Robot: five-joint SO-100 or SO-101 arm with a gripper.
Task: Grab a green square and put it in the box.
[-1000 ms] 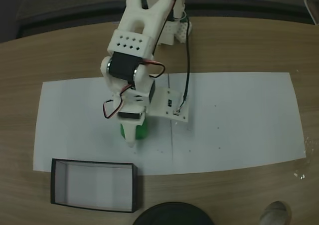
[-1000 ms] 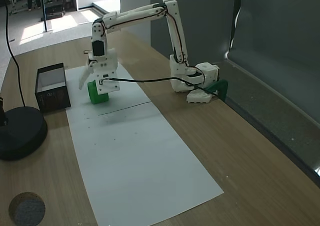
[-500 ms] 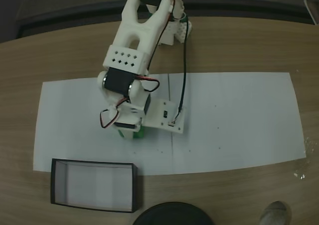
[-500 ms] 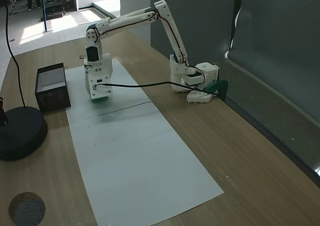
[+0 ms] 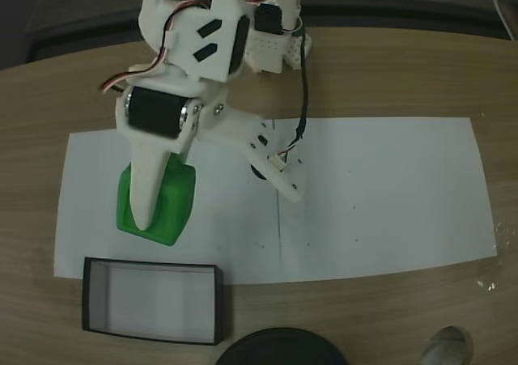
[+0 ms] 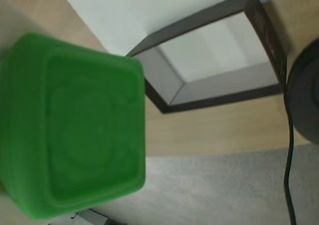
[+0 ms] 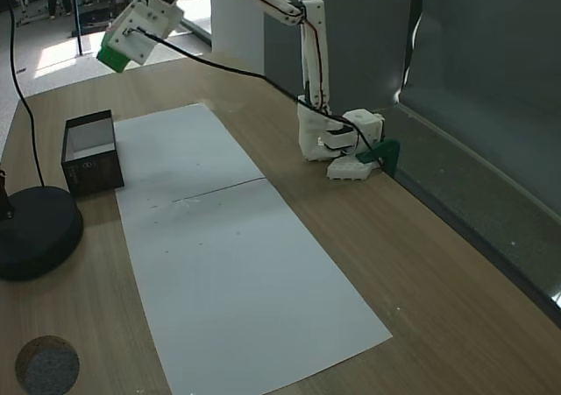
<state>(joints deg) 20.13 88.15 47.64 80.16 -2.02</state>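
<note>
The green square (image 5: 174, 199) hangs in the air, well above the white paper, with my gripper (image 5: 148, 218) shut on it; one white finger lies across its top in the fixed view from above. From the side, the green square (image 7: 112, 59) and my gripper (image 7: 116, 52) sit high over the table's far left. In the wrist view the green square (image 6: 75, 125) is large on the left. The box (image 5: 154, 266) rests on the wood just below the paper's edge, up and right of the cube in that view. It also shows as the box (image 7: 91, 170) and the box (image 6: 227, 88), with a pale bare floor.
A round black disc (image 5: 279, 350) lies beside the box, seen too as the disc (image 7: 35, 229) and the disc (image 6: 304, 100). A black cable (image 6: 289, 175) runs along the floor. The arm's base (image 7: 337, 141) stands at the table's far edge.
My gripper closed on the green square on the paper, then rose high with it and swung left toward the box's side.
</note>
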